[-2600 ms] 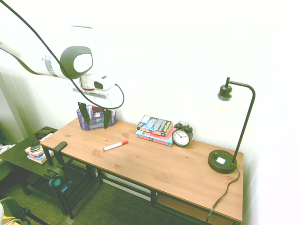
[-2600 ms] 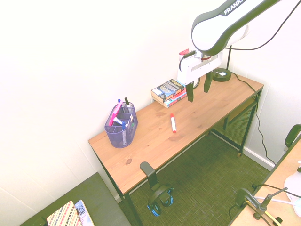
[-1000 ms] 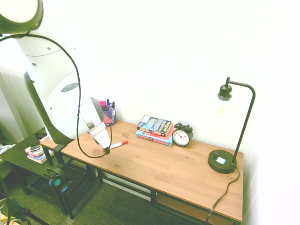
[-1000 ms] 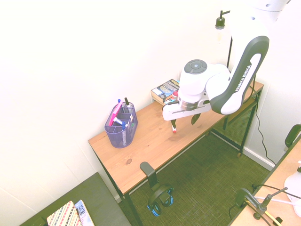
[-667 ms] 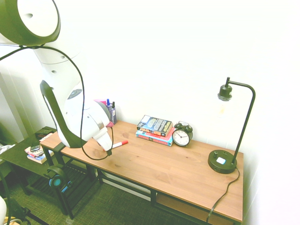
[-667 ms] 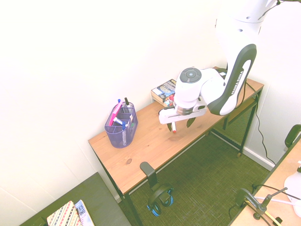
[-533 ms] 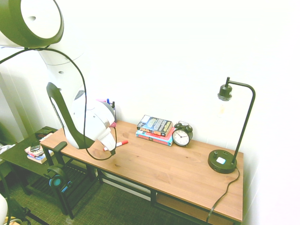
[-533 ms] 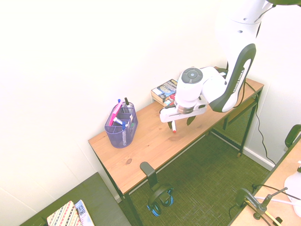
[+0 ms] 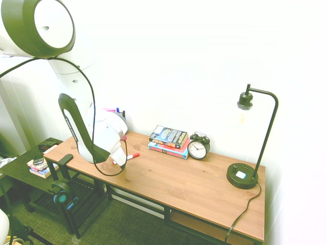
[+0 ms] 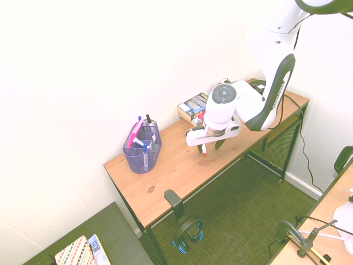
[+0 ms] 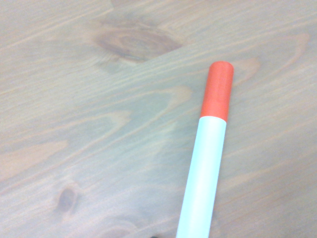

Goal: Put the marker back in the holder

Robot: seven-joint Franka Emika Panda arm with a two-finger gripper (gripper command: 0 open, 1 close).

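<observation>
The marker lies flat on the wooden desk. Its white barrel and red cap fill the wrist view. My gripper is down at the desk right over it, open, with a dark finger on either side of the barrel. From the other side only the red cap end pokes out past my white hand. The holder, a purple mesh organizer with several pens in it, stands at the desk's back left, well apart from the marker. In the first exterior view my arm hides it.
A stack of books, a black alarm clock and a black desk lamp stand along the back of the desk. Headphones hang on a hook at the front edge. A low side bench holds books.
My arm swung down from high above the desk and brought the gripper onto the marker. Over the last half second it sank slightly lower. The marker has not moved.
</observation>
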